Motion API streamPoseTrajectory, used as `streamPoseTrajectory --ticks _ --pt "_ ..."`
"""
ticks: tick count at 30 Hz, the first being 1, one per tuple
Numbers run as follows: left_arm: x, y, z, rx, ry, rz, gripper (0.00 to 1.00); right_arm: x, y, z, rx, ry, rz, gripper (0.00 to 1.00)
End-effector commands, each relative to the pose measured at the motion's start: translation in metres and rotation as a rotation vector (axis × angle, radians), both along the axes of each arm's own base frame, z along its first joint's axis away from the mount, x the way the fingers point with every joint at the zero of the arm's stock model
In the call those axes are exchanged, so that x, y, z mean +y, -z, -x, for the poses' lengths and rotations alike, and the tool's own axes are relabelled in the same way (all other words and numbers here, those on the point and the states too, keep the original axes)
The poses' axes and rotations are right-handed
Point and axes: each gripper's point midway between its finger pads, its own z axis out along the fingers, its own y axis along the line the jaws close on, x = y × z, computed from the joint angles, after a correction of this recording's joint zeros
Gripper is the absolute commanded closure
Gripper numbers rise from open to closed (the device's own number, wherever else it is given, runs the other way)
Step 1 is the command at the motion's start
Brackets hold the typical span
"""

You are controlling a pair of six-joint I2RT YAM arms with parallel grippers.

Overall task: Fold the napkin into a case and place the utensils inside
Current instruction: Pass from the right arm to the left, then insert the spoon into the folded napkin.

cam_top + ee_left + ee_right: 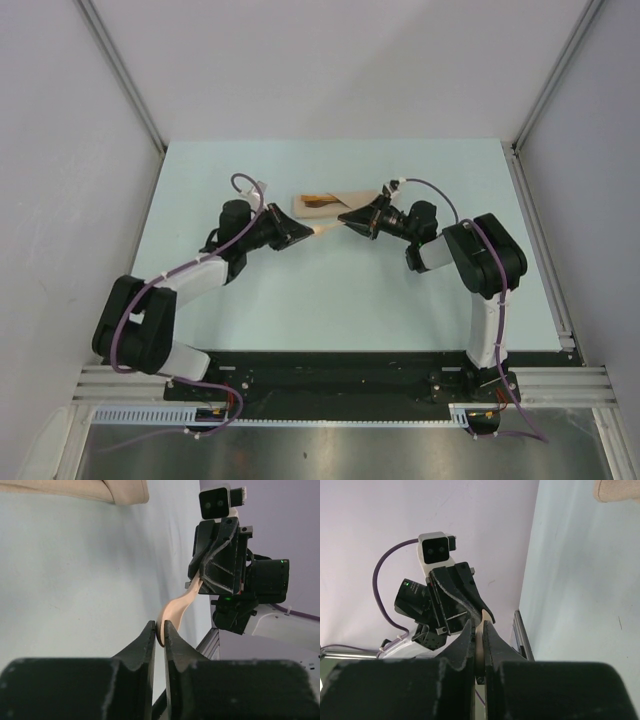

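Spanning the gap between both sets of fingertips, light wooden spoon is held at both ends. Left gripper fingers pinch the bowl end; right gripper fingers are clenched on the handle end. The two grippers face each other tip to tip.

Folded napkin case, beige cloth, lies flat just beyond the fingertips on the far side, apart from the spoon. Dark brown utensil sits at the case's end nearer the left fingers; cannot tell if it is tucked in or lying on top.

Pale blue-green table is under everything. Plain light walls enclose the cell, with metal rails at the corners and a metal base plate behind the arm bases.
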Motion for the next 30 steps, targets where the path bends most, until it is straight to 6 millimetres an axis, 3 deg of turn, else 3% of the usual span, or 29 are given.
streamPoseTrajectory --ticks 1,3,4,6,7,8,9,10,11,14,15,16,19,25,30 --pt "-0.015 -0.034 -0.022 -0.091 0.015 0.086 0.92 0.0 -0.062 0.005 -0.277 0.001 -0.103 1.0" --pt "-0.015 -0.032 -0.027 -0.078 0.024 0.054 1.0 -0.002 -0.055 0.0 -0.265 -0.007 -0.069 0.93" --pt "-0.009 -0.026 -0.034 -0.068 0.015 0.013 1.0 -0.011 -0.042 -0.011 -0.201 0.009 -0.016 0.83" --pt "0.002 -0.022 -0.047 -0.071 0.044 -0.123 1.0 -0.023 -0.028 -0.025 -0.243 0.019 0.103 0.73" --pt "0.011 -0.012 -0.056 -0.051 0.048 -0.153 1.0 -0.032 -0.005 -0.031 -0.134 0.021 0.182 0.66" --pt "0.016 -0.01 -0.06 -0.043 0.064 -0.163 1.0 -0.049 -0.015 -0.047 -0.161 0.064 0.224 0.62" --pt "0.018 -0.016 -0.066 -0.063 0.093 -0.17 1.0 -0.056 -0.007 -0.054 -0.245 0.065 0.315 0.59" --pt "0.026 -0.014 -0.07 -0.052 0.113 -0.164 1.0 -0.066 0.016 -0.054 -0.12 0.044 0.393 0.58" --pt "0.031 -0.008 -0.076 -0.024 0.12 -0.179 1.0 -0.08 0.02 -0.064 -0.13 0.072 0.442 0.56" --pt "0.045 0.004 -0.088 0.002 0.159 -0.194 1.0 -0.103 0.024 -0.08 -0.135 0.107 0.476 0.6" --pt "0.048 0.009 -0.088 0.012 0.183 -0.216 1.0 -0.118 0.026 -0.093 -0.129 0.14 0.499 0.62" --pt "0.05 0.012 -0.09 0.024 0.195 -0.233 1.0 -0.125 0.041 -0.093 -0.108 0.129 0.555 0.67" --pt "0.053 0.024 -0.103 0.047 0.204 -0.274 1.0 -0.146 0.054 -0.115 -0.099 0.167 0.633 0.85" --pt "0.053 0.039 -0.126 0.067 0.184 -0.295 1.0 -0.157 0.077 -0.14 -0.082 0.184 0.712 0.94" --pt "0.05 0.055 -0.135 0.099 0.18 -0.315 1.0 -0.155 0.094 -0.142 -0.055 0.171 0.758 0.96"
